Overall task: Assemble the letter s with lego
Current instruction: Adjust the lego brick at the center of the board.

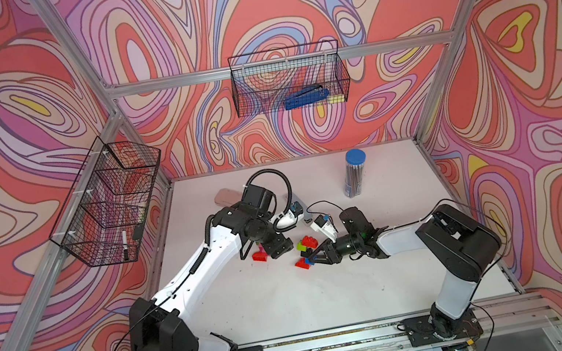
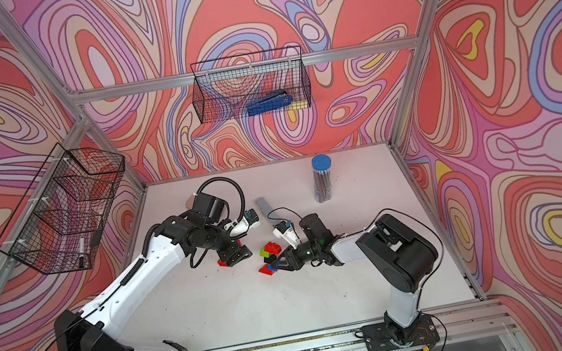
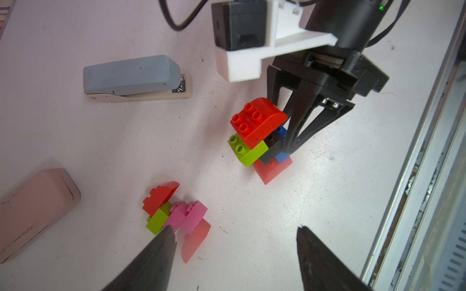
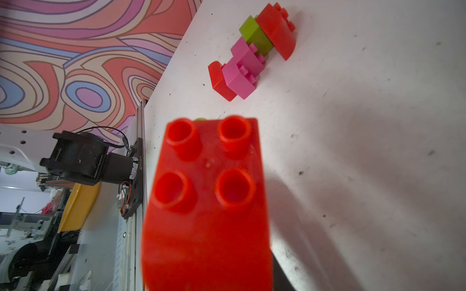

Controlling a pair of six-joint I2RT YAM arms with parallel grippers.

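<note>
The right jaws are closed on the red-topped lego stack; left jaws stand wide, holding nothing

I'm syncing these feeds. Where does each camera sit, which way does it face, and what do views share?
Top view: high above the robot's bases, looking down at the table.
Top view: beside it, same aim; left arm, right arm in both.
Left wrist: looks past the left gripper, fingers open, at the lego stack and right gripper shut on it.
Right wrist: faces the stack's red brick close up; left arm's base beyond.
Shared: both wrist views show the pink lego cluster.
</note>
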